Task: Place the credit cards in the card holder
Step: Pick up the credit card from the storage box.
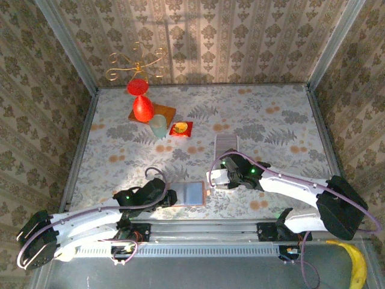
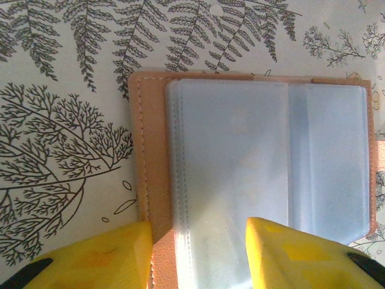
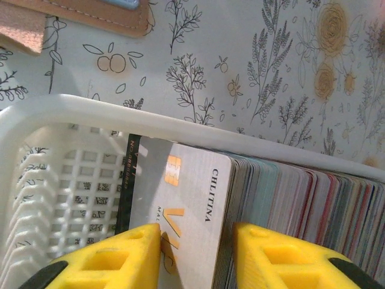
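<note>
Nearest, low and left of centre in the top view: left gripper (image 1: 167, 195), at the near-left edge of the card holder (image 1: 191, 194), a small pinkish-tan leather-like folding wallet lying open and flat on the fern-printed tablecloth (image 1: 271, 120). In the left wrist view, yellow fingers (image 2: 102, 256) plainly apart at the bottom of the frame, one over the stitched leather margin, the other over the clear, pale bluish plastic sleeves (image 2: 240, 150) filling the wallet's middle. Nothing clamped between them; cannot tell whether the tips press on the wallet or hover. No card face readable through the sleeves, so probably none loaded yet. Further out, right of centre in the top view: right gripper (image 1: 215, 178) at the near end of a long pale ribbed plastic tray (image 1: 217, 144). At centre of the right wrist view, a white credit card (image 3: 186, 186) with gold chip and dark lettering, fronting a packed row of cards (image 3: 301, 192) running off right. Yellow fingertips (image 3: 114, 256) astride that front card at the bottom edge, gap showing; cannot tell whether clamped on it. Judged so: wallet open and ready, first card about to be picked; lifting, carrying across and sliding into a sleeve all left to do. Farthest, upper left: red vase (image 1: 142, 108), pale tumbler (image 1: 157, 126), small red square packet (image 1: 181, 128), well apart from the work.
</note>
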Action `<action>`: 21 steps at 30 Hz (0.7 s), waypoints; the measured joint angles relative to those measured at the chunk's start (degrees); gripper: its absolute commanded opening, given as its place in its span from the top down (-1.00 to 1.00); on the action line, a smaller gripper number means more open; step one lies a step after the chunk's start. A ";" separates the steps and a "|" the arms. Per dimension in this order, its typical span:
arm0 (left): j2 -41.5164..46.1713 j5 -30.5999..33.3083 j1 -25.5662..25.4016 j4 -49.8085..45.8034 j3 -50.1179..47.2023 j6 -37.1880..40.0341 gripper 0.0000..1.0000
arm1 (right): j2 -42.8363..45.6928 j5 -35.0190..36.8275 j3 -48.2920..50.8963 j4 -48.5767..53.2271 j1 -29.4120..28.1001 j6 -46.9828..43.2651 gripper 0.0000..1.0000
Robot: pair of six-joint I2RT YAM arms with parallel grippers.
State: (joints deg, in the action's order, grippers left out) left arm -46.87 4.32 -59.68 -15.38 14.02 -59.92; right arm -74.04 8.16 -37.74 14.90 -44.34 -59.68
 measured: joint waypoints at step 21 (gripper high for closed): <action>0.22 -0.04 -0.50 -0.20 0.00 -0.02 0.14 | 4.04 0.37 0.00 2.03 -0.20 1.53 0.61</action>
State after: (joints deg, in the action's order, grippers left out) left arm -46.65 4.27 -60.18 -15.57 14.02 -59.94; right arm -70.00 8.54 -37.74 16.93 -44.53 -58.15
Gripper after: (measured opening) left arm 0.436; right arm 0.202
